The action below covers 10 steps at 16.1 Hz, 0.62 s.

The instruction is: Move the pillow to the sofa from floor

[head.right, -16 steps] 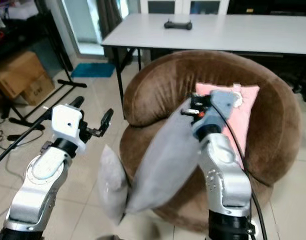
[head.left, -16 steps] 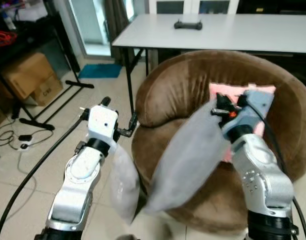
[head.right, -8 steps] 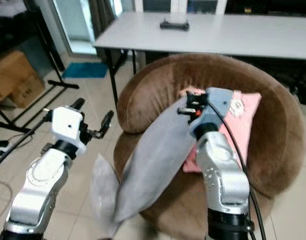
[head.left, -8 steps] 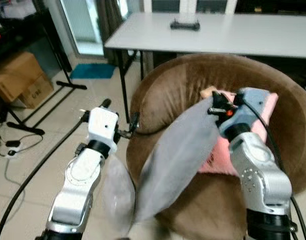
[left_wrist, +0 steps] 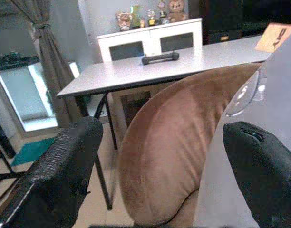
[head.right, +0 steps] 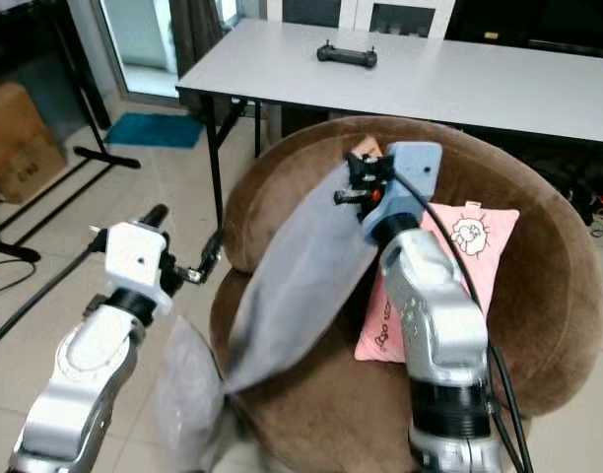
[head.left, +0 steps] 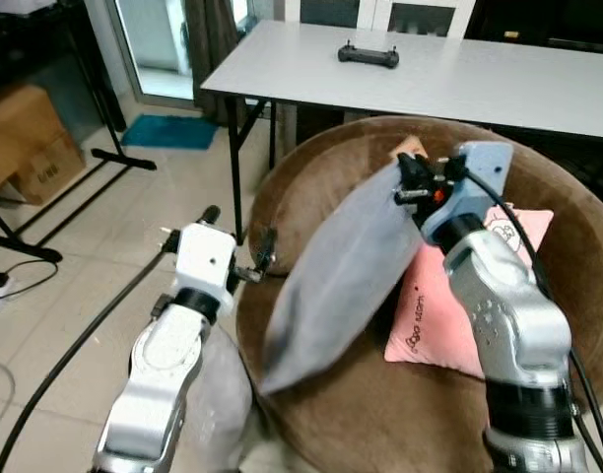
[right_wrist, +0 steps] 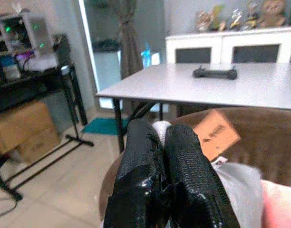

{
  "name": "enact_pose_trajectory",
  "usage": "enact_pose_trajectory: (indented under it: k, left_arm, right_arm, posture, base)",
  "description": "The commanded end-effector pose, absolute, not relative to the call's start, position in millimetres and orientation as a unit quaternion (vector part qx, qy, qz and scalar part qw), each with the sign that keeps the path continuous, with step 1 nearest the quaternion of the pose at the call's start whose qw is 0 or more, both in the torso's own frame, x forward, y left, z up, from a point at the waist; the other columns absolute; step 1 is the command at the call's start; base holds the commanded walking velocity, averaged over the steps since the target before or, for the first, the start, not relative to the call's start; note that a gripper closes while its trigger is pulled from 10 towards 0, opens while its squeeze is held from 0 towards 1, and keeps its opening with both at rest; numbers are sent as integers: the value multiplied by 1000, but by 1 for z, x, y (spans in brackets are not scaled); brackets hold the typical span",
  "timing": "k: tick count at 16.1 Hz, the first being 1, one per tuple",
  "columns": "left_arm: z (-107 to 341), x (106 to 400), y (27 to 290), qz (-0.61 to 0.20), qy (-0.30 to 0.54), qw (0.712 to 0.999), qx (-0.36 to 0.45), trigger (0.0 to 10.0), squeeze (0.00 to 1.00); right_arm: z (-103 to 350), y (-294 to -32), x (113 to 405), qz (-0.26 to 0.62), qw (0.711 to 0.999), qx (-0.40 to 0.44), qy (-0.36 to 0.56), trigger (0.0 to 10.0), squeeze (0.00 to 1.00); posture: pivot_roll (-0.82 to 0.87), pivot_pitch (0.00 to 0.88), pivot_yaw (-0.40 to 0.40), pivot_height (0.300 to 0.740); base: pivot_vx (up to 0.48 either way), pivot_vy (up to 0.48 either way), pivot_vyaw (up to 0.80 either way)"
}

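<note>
A long grey pillow (head.left: 341,276) hangs by its top corner from my right gripper (head.left: 410,187), which is shut on it above the round brown sofa (head.left: 311,187). Its lower end dangles over the front left of the seat. In the right wrist view both fingers (right_wrist: 183,175) are pressed together on the grey cloth by an orange tag (right_wrist: 216,134). My left gripper (head.left: 237,232) stands open, holding nothing, just left of the sofa's armrest. A second grey pillow (head.right: 183,394) stands on the floor under my left arm.
A pink pillow (head.left: 449,305) leans against the sofa's back on the right. Behind the sofa stands a white table (head.left: 479,79) with a black controller (head.left: 368,56). A cardboard box (head.left: 26,138), black stand legs (head.left: 134,163) and a blue mat (head.left: 168,131) lie to the left.
My right gripper has carried the grey pillow up and further over the sofa, so its lower end now hangs over the seat. The view has shifted forward. The left gripper stays open.
</note>
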<state>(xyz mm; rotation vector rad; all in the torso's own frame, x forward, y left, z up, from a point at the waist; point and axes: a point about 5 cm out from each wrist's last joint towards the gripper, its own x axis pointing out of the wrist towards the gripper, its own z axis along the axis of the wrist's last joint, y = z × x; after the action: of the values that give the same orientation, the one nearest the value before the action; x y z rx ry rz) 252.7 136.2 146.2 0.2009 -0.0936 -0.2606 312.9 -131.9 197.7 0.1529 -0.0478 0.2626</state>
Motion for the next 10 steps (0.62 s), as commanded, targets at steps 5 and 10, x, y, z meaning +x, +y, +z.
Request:
enact_pose_trajectory:
  k: [5,10]
  left_arm:
    - [139,246,147,-152,-7,980,127,10000,0]
    - [138,234,157,-152,12,978,145,10000,0]
  right_arm:
    - [223,-97,338,254,961,76,-72,10000,0]
    - [215,-79,373,317,944,63,-61,10000,0]
  posture:
    - [85,0,-26,740]
    - [137,0,-49,740]
  base:
    - [0,0,0]
    - [0,0,0]
